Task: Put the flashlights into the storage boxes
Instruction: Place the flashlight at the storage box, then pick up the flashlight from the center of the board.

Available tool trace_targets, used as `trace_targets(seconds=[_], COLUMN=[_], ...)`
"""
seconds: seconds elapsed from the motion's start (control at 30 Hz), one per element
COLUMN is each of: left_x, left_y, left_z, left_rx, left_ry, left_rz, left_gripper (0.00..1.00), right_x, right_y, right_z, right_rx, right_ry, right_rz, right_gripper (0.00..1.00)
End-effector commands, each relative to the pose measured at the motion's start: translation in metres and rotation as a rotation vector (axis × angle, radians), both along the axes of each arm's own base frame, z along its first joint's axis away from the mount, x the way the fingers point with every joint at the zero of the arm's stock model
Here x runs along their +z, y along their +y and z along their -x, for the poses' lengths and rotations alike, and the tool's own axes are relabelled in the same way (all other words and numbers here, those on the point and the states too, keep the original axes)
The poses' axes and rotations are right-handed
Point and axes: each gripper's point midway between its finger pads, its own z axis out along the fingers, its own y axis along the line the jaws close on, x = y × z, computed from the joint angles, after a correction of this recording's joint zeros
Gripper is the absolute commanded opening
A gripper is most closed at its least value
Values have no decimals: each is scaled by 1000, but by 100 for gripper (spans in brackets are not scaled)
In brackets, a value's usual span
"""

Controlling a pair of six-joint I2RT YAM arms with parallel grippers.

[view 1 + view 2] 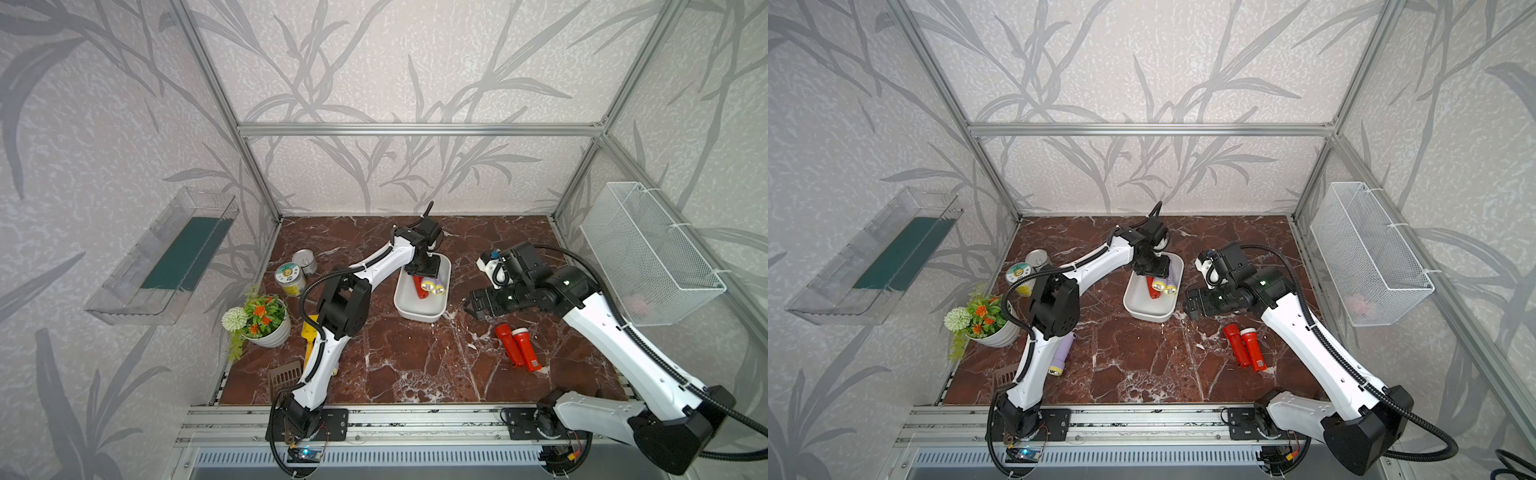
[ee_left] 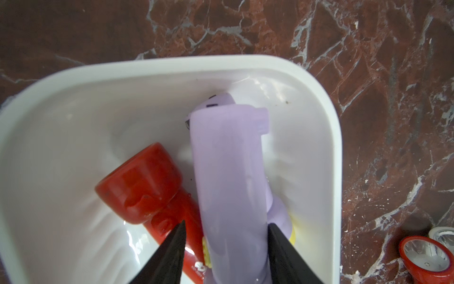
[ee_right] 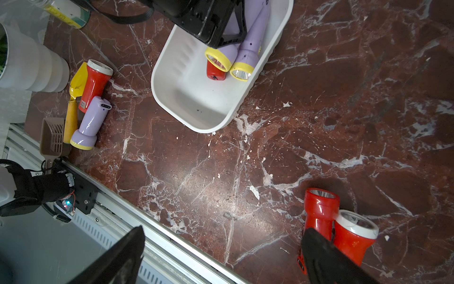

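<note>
The white storage box (image 1: 415, 313) stands mid-table. In it lie a red flashlight (image 2: 147, 182) and two lavender flashlights (image 3: 250, 49), one resting on top (image 2: 228, 172). My left gripper (image 2: 226, 223) reaches down into the box and straddles that top lavender one; a gap shows beside one finger, so the jaws are open. My right gripper (image 3: 224, 228) hovers open and empty to the right of the box (image 1: 471, 305). Two red flashlights (image 1: 517, 347) lie side by side on the table, near its front right. Another lavender flashlight (image 3: 92, 123) and a red one (image 3: 94, 83) lie under the left arm.
A yellow-handled spatula (image 3: 73, 105) and a brown slotted scoop (image 1: 284, 376) lie by the front left edge. A flower pot (image 1: 266, 324) and two cans (image 1: 291, 278) stand at the left. A clear bin (image 1: 166, 257) and a wire basket (image 1: 648, 253) hang on the side walls.
</note>
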Motion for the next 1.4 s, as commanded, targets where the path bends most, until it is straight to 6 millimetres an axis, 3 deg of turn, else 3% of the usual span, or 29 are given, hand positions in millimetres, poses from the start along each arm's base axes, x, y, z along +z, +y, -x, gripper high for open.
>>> trace_targets(seconds=[0.0,0.27,0.5,0.67,0.83,1.07,1.2,1.37], left_x=[36,68,72,72,57,55,51,45], left_y=[3,15,60,105,153,189,198,192], left_z=[-3,-4,3,23,57,93,111,122], left_rx=[-7,4,94,166,243,341,368,364], left_ry=[-69,-139,-155,-147,-129,-120,-105,-82], left_rz=[19,4,-40,-74,-179,-216,-209,-142], left_gripper=[56,56,56,56,57,58,58,58], right_x=[1,-2,1,-7,-8,-11,-25,-67], right_y=[-4,-2,8,22,40,63,62,33], right_z=[4,-5,-23,-35,-49,-68,-76,-76], right_rx=[-12,-31,-20,-3,32,80,56,-21], right_ry=[2,-2,-33,0,12,40,74,221], right_rz=[0,2,-5,-17,-55,-94,-49,144], right_gripper=[99,99,99,100,99,98,97,90])
